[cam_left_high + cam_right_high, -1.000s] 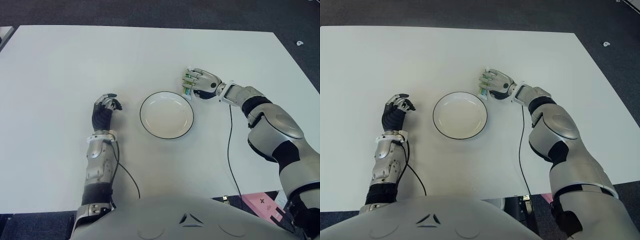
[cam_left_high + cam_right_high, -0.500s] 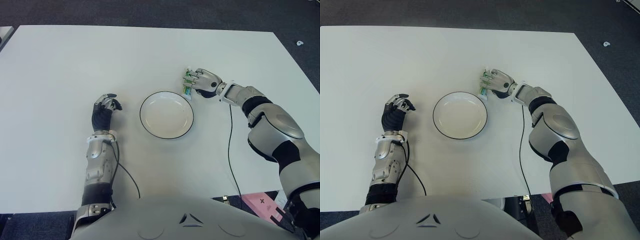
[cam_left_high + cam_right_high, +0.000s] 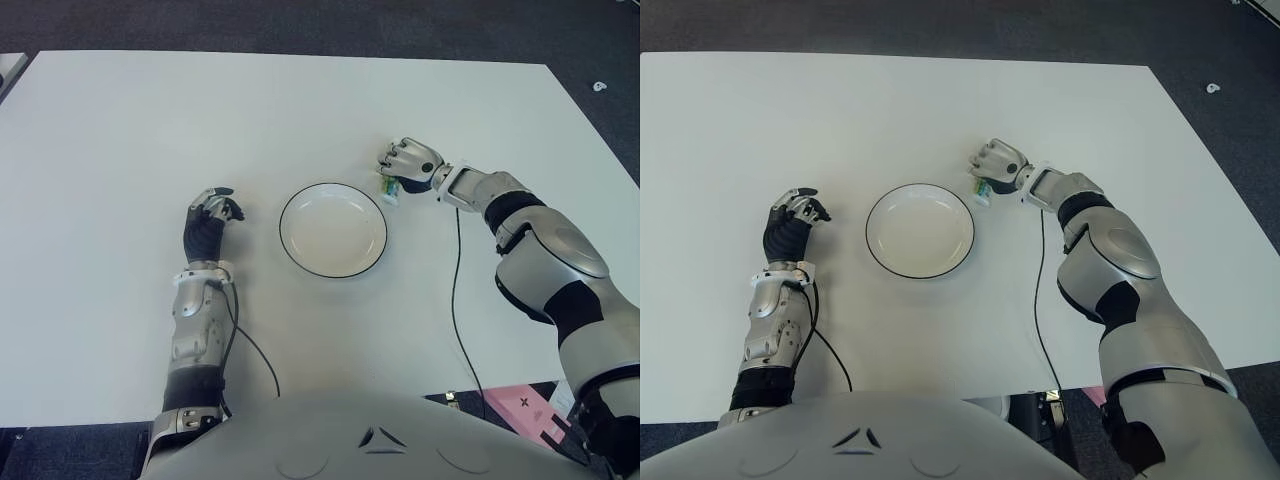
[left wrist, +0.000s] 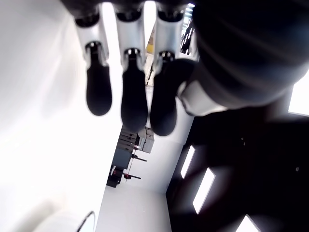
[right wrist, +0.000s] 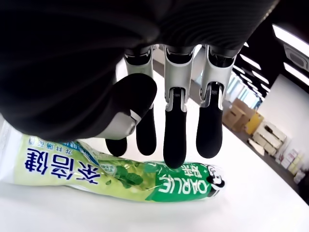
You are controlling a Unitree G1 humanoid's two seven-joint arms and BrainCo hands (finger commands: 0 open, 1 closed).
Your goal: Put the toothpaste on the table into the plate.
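A green and white toothpaste tube (image 5: 145,181) lies flat on the white table (image 3: 150,130), just right of the far rim of a white plate with a dark edge (image 3: 330,235). My right hand (image 3: 407,160) is over the tube with its fingers (image 5: 175,140) curled down over it and the thumb above it. In the eye views only the tube's near end (image 3: 391,189) shows below the hand. My left hand (image 3: 210,215) is idle to the left of the plate, fingers curled, holding nothing. Nothing lies in the plate.
A thin black cable (image 3: 455,300) runs from my right wrist across the table to its near edge. A pink object (image 3: 525,408) sits below the table's near right corner. Dark floor surrounds the table.
The right hand's fingers have curled from spread to half closed over the toothpaste. The tube has shifted slightly right and toward me. The left hand and the plate have not moved.
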